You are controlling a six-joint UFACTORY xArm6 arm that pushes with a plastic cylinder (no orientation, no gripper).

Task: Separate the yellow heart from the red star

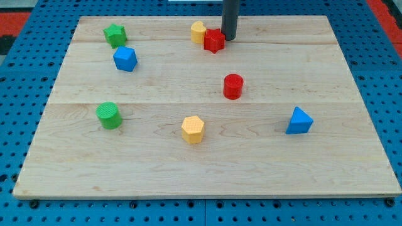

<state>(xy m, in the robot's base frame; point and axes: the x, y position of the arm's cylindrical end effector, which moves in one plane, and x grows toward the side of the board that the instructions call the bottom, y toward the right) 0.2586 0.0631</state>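
Observation:
The yellow heart [198, 31] lies near the view's top, just left of centre. The red star [214, 41] touches its right side, slightly lower. My tip [228, 39] is the lower end of a dark rod coming down from the view's top. It stands right against the red star's right side, on the side away from the yellow heart.
The wooden board [352, 169] also holds a green star [115, 35] and a blue block [125, 59] at the upper left, a green cylinder [108, 115], a yellow hexagon [193, 129], a red cylinder [233, 86] and a blue triangle [299, 121].

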